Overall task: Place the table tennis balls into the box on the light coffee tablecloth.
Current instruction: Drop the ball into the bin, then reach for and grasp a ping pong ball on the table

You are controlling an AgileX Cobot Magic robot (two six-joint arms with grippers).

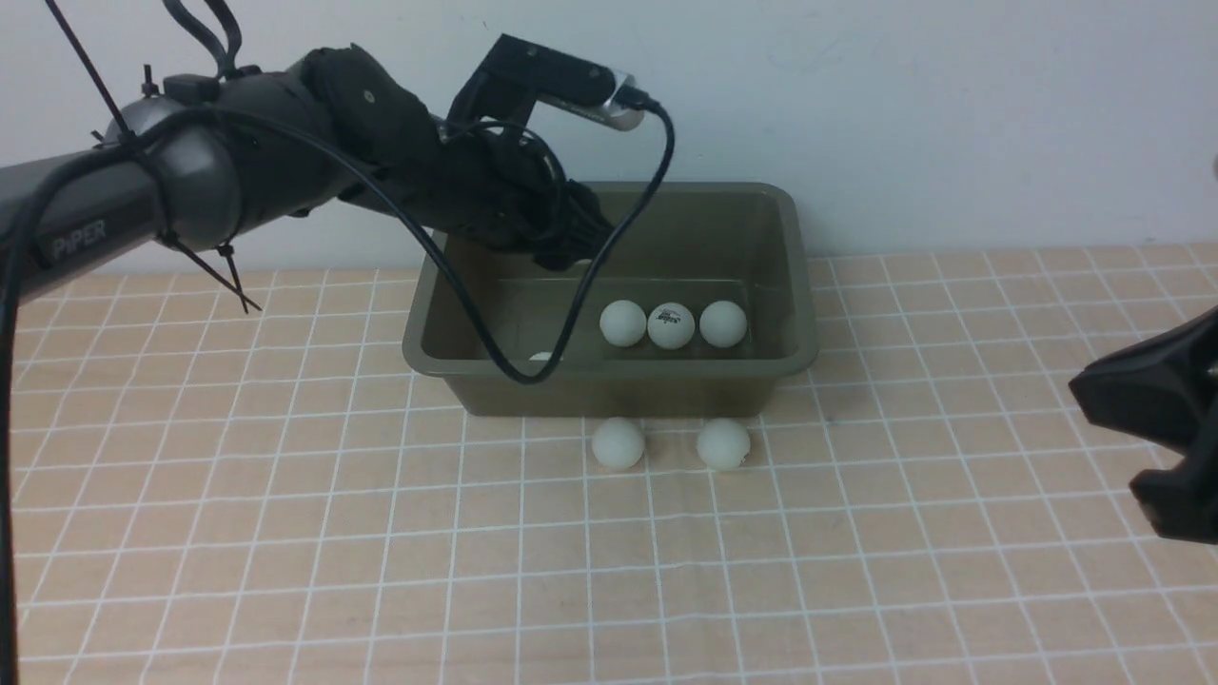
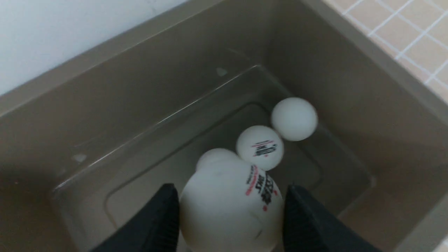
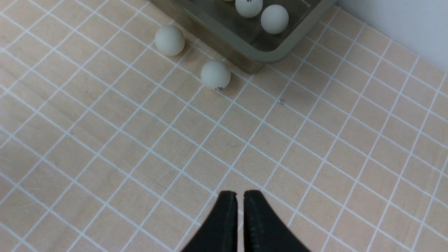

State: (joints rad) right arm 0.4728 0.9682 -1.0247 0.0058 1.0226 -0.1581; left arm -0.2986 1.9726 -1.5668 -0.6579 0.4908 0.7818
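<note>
The olive-green box (image 1: 780, 285) stands at the back of the light coffee tablecloth (image 1: 285, 523). My left gripper (image 1: 571, 245) hangs over the box's left part, shut on a printed table tennis ball (image 2: 227, 210) held between both fingers (image 2: 164, 213). Three balls (image 1: 671, 325) lie in a row on the box floor, and another (image 1: 540, 358) peeks over the near rim. Two balls (image 1: 618, 443) (image 1: 723, 444) rest on the cloth against the box's front wall. My right gripper (image 3: 239, 195) is shut and empty, high at the right, well away from those two balls (image 3: 215, 74) (image 3: 169, 40).
A pale wall runs right behind the box. The left arm's cable (image 1: 571, 323) droops into the box's front left. The gridded cloth (image 3: 105, 140) stretches out in front of the box and to both sides of it.
</note>
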